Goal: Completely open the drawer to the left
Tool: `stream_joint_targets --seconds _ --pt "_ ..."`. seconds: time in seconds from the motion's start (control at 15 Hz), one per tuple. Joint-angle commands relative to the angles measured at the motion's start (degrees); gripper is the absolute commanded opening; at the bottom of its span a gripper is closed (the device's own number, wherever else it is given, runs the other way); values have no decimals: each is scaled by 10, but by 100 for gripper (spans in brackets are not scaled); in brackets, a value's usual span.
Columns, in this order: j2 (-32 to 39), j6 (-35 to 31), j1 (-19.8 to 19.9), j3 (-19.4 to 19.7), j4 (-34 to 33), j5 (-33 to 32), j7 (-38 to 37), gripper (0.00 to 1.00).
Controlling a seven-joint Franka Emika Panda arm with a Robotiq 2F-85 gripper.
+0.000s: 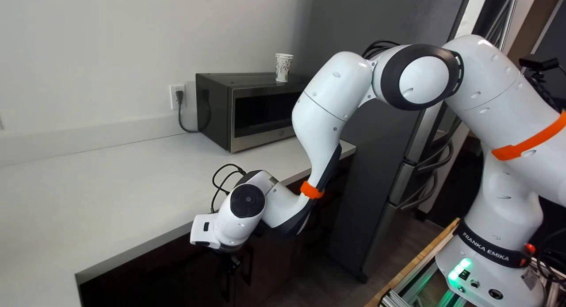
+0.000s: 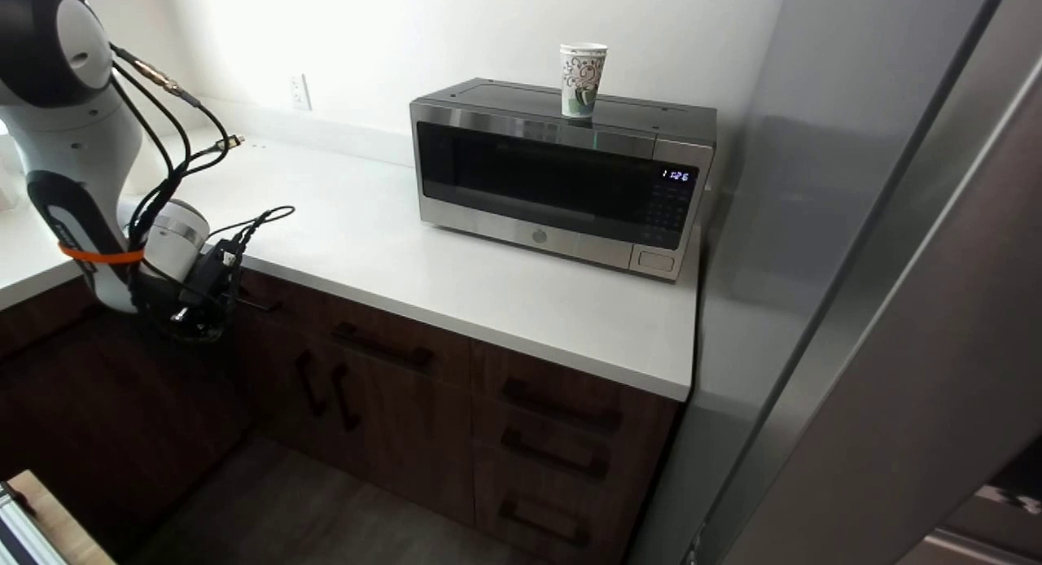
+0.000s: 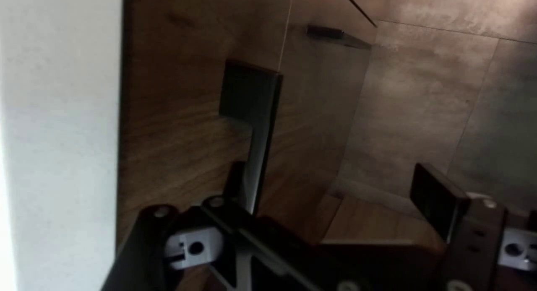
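Wrist view, nearest: blk gripper (image 3: 335, 180), flat pads (image 3: 434, 201) spread wide, one right beside a squared-off, dk flat-bar handle (image 3: 261, 123) (contact: can't tell), the other well off it, w/ mottled stone-look floor (image 3: 419, 110) behind. Handle's on the drawer (image 3: 180, 127), a dk brn wood-grain front close under the smooth wht countertop (image 2: 358, 223). Farther back, in both exterior views: boxy microwave (image 2: 537, 182), brushed metal & blk glass, on that top.
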State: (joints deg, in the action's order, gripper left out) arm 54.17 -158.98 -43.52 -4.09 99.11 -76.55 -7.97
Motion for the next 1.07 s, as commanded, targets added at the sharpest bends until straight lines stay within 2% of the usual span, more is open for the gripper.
stream_joint_targets --seconds 0.0,0.8,1.0 --pt "39 -12 4 -6 -41 -57 -34 100" --pt "78 12 16 -22 -93 -200 -136 100" --pt "83 21 35 -40 -90 -200 -136 100"
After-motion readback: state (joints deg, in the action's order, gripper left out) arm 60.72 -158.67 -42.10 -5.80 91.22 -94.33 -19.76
